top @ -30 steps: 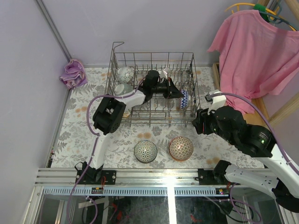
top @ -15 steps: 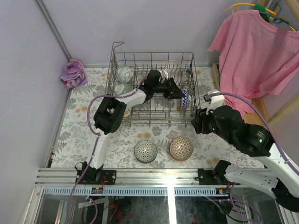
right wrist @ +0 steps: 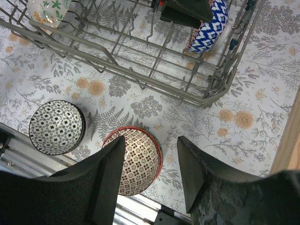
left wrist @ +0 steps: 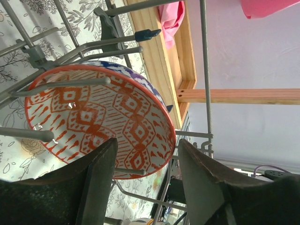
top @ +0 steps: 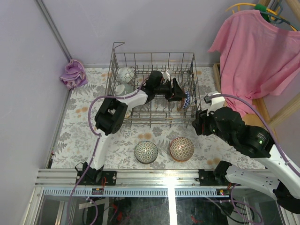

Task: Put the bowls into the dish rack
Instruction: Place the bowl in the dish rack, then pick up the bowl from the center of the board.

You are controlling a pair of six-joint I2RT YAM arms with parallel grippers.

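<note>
The grey wire dish rack [top: 123,61] stands at the back of the table. At its right end a bowl, red-and-white inside [left wrist: 101,117] and blue zigzag outside [top: 186,99], leans on edge among the tines. My left gripper [left wrist: 147,161] is open inside the rack, its fingers on either side of that bowl's lower rim and no longer clamping it. Two pale bowls [top: 124,75] stand at the rack's left end. On the table in front lie a black-and-white bowl [top: 146,152] and a red patterned bowl [right wrist: 138,159]. My right gripper [right wrist: 150,164] hangs open above the red one.
A purple cloth [top: 73,74] lies at the table's back left corner. A pink shirt [top: 255,51] hangs over a wooden frame [top: 260,108] on the right. A metal rail [top: 164,177] runs along the near edge. The rack's right wall [right wrist: 229,65] is near my right arm.
My left gripper has opened and let go of the blue-and-red bowl, which now rests on the tines. It moved slightly to the right. The right arm has hardly moved.
</note>
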